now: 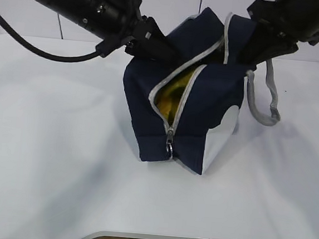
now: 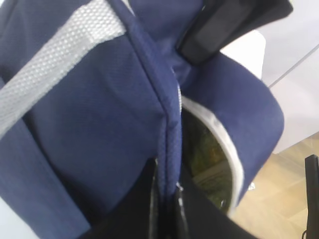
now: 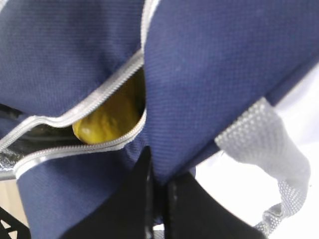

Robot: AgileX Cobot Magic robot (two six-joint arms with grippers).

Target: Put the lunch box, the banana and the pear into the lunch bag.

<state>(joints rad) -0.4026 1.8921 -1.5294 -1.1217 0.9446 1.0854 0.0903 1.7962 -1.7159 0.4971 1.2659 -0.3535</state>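
Two tools pinch the bag (image 1: 193, 117), one on each side of its top. My left tool (image 2: 167, 206) is pressed together on a folded seam of navy fabric beside the zipper edge, on the bag's far left corner. My right tool (image 3: 158, 199) is pressed together on the fabric of the far right flap, just beside a grey handle (image 3: 264, 144) that hangs loose down the right side.

I see the bag standing on the white desk (image 1: 50, 160), roughly in the middle, leaning a little to the right. Its zipper (image 1: 172, 98) is open from the top down the near face, and the ring pull (image 1: 169, 149) hangs low near the bottom edge. A white patch (image 1: 220, 141) covers the lower near right corner.

Through the gap I see something yellow inside. In my right wrist view a lumpy yellow shape, the pear (image 3: 107, 122) I think, sits just behind the zipper teeth. I cannot tell the banana or the lunch box apart in there; my left wrist view gives only a dim greenish-yellow blur past the zipper.
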